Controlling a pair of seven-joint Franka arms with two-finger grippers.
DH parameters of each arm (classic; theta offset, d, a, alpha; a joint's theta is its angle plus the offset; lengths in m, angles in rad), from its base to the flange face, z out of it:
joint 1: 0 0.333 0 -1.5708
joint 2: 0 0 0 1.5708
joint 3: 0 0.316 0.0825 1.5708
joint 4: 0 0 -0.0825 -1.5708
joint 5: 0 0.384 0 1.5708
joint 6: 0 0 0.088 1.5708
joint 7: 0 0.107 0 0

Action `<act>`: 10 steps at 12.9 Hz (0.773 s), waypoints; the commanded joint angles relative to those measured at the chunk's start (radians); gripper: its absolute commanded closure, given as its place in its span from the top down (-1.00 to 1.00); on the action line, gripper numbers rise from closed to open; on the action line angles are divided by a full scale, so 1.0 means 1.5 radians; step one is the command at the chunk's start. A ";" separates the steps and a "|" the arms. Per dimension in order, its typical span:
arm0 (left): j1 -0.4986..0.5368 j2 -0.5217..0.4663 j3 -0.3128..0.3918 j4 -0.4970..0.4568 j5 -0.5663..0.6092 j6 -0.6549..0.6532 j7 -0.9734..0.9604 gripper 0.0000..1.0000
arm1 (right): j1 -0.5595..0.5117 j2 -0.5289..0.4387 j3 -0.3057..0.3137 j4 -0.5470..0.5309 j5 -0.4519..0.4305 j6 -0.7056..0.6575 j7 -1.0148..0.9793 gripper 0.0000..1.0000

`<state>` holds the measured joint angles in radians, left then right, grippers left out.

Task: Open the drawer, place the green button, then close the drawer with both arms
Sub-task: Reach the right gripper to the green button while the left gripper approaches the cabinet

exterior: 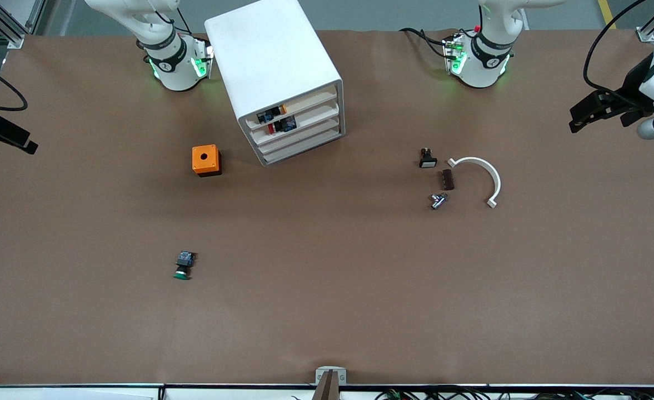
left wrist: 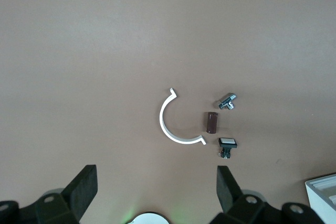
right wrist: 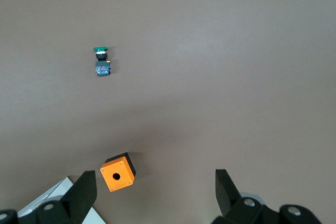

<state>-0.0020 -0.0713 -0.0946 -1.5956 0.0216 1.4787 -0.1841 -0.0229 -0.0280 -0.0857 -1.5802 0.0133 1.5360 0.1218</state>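
The white four-tier cabinet (exterior: 282, 72) stands between the two arm bases. Its drawer (exterior: 304, 135), third from the top, sits flush with the other trays. The button (exterior: 184, 265), green cap on a dark body, lies on its side nearer the front camera than the orange box; the right wrist view also shows the button (right wrist: 102, 62). My right gripper (exterior: 10, 136) (right wrist: 156, 186) hangs open and empty, high over the right arm's end of the table. High over the left arm's end, my left gripper (exterior: 596, 114) (left wrist: 156, 182) is also open and holds nothing.
An orange box with a hole (exterior: 206, 160) (right wrist: 118, 171) sits beside the cabinet. Toward the left arm's end lie a black white-faced button (exterior: 428, 158) (left wrist: 227, 145), a brown block (exterior: 448, 179), a metal fitting (exterior: 438, 200) and a white arc (exterior: 479, 178) (left wrist: 176, 121).
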 commanded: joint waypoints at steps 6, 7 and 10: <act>-0.015 0.104 -0.014 0.059 0.011 -0.013 0.001 1.00 | -0.016 -0.006 0.010 -0.008 0.001 0.007 -0.012 1.00; -0.020 0.126 -0.019 0.058 0.014 -0.013 0.000 1.00 | -0.015 -0.004 0.010 -0.008 0.001 0.007 -0.012 1.00; -0.047 0.198 -0.021 0.060 0.004 0.012 -0.006 1.00 | -0.006 0.003 0.014 -0.041 0.012 0.045 -0.003 1.00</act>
<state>-0.0500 0.1496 -0.1203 -1.5514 0.0216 1.4946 -0.1863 -0.0243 -0.0264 -0.0810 -1.5987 0.0179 1.5538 0.1215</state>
